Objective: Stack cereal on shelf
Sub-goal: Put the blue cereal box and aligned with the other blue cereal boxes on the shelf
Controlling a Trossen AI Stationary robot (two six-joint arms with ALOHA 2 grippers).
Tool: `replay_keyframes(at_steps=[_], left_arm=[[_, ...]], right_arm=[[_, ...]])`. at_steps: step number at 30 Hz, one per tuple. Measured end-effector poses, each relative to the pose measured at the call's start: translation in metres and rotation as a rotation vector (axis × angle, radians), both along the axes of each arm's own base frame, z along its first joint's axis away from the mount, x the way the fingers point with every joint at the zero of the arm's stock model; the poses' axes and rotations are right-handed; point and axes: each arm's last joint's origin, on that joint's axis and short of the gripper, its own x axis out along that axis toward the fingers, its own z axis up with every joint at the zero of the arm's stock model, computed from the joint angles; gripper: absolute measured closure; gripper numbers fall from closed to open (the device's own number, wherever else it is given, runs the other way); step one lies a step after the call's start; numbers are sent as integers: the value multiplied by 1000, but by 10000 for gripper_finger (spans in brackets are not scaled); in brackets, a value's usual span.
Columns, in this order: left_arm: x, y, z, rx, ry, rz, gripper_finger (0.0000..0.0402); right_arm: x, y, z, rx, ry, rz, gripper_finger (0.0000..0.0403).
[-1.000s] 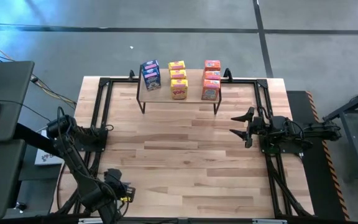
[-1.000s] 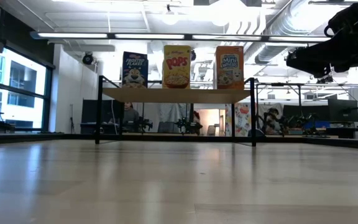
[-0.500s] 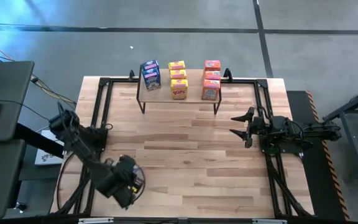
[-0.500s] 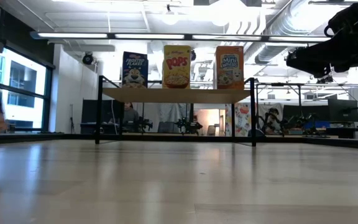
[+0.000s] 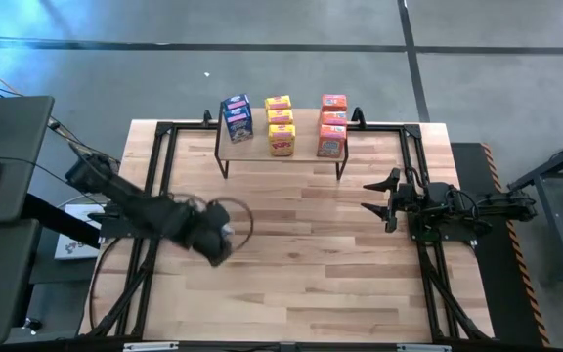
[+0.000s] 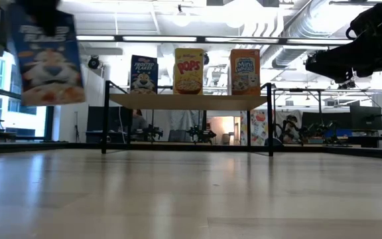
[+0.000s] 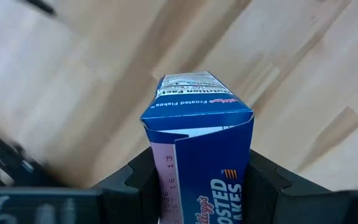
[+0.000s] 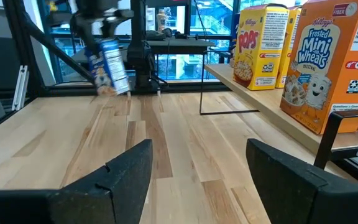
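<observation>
Left wrist view: left gripper clamped on blue cereal box, box upright between both fingers, off the table; shelf carries the other boxes; right gripper parked right side, jaws apart, empty.

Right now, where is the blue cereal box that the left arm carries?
The blue box is in the left hand, above the table's left side, short of the shelf.

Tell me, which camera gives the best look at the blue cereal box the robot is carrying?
The left wrist view: the Frosted Flakes box fills it, clamped in the left tool. The low view shows its front, blurred. The right wrist view shows it small and far off. From above, the arm mostly hides it.
</observation>
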Motion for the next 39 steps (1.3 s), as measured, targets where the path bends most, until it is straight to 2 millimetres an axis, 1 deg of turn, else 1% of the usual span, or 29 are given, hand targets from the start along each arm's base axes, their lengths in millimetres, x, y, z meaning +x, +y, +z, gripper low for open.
replay_keyframes(at_steps=[4,10,13,17,20,25,28,33,39], left_arm=[[-1,34,16,15,-8,-104,254],[-6,81,42,55,-41,-189,255],[-9,100,52,85,-39,-236,255],[-11,122,71,128,-47,-283,255],[-12,137,85,177,-66,-324,255],[-12,161,103,256,-67,-377,255],[-8,175,110,294,-57,-408,255],[4,194,114,304,-25,-484,255],[18,213,109,241,41,-558,255]], right_arm=[[0,0,0,0,0,0,151],[0,0,0,0,0,0,151],[0,0,0,0,0,0,151],[0,0,0,0,0,0,151],[0,0,0,0,0,0,151],[0,0,0,0,1,0,151],[0,0,0,0,0,0,151],[0,0,0,0,0,0,151],[0,0,0,0,1,0,151]])
